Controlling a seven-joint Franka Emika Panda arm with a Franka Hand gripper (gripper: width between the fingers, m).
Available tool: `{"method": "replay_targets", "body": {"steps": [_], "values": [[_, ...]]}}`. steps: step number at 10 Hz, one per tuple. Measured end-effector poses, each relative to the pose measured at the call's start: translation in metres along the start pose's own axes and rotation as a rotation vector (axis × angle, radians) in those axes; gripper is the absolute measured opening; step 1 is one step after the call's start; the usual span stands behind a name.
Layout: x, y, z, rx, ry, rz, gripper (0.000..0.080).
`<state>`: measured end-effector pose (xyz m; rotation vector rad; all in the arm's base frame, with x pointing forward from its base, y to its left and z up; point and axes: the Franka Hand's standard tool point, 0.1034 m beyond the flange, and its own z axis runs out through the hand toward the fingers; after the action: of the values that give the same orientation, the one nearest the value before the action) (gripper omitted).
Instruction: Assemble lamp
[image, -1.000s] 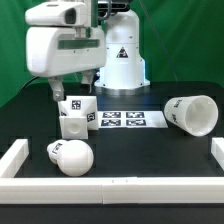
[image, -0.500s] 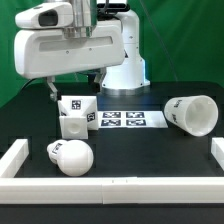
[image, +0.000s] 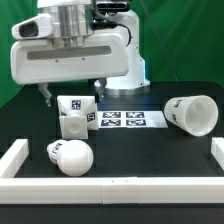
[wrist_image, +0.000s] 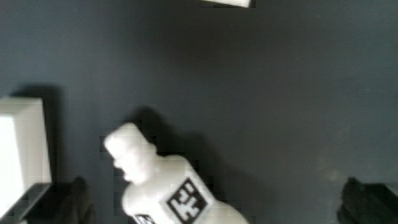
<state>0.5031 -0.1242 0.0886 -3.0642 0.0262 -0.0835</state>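
Observation:
The blocky white lamp base (image: 76, 115) stands left of centre, with tags on its faces. My gripper (image: 71, 95) hangs above the bulb, open, with one finger to each side. In the wrist view the bulb (wrist_image: 169, 190) lies between the dark fingertips (wrist_image: 54, 202), nearer one of them, and nothing is held by my gripper (wrist_image: 214, 205). The round bulb (image: 70, 157) lies on the table in front of the base. The cup-shaped shade (image: 192, 113) lies on its side at the exterior view's right.
The marker board (image: 121, 120) lies flat just to the exterior view's right of the base. A low white wall (image: 120, 184) runs along the front, with side walls (image: 14, 158) at both ends. The robot's white pedestal (image: 125, 65) stands behind.
The hand has come down a little and turned. Its fingers are now above either side of the bulb. The base, bulb and shade have not moved.

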Motion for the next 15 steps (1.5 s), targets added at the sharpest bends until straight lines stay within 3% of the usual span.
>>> {"method": "replay_targets", "body": {"steps": [4, 5, 6, 7, 8, 9, 11, 12, 13, 14, 15], "values": [[-0.003, -0.007, 0.003, 0.024, -0.032, 0.08, 0.0698], [-0.012, 0.0, 0.011, 0.03, -0.072, 0.09, 0.0698], [-0.024, 0.001, 0.012, 0.041, -0.202, 0.125, 0.0698], [-0.021, 0.003, 0.011, 0.045, -0.282, 0.119, 0.0698], [-0.016, 0.009, 0.013, 0.048, -0.278, 0.088, 0.0698], [-0.027, 0.006, 0.018, 0.077, -0.319, 0.083, 0.0698], [-0.024, -0.002, 0.016, 0.113, -0.43, 0.067, 0.0698], [-0.031, -0.005, 0.018, 0.137, -0.518, 0.05, 0.0698], [-0.033, -0.002, 0.025, 0.142, -0.613, 0.038, 0.0698], [-0.03, -0.002, 0.028, 0.128, -0.678, 0.028, 0.0698], [-0.034, -0.004, 0.025, 0.096, -0.787, 0.014, 0.0698]]}}
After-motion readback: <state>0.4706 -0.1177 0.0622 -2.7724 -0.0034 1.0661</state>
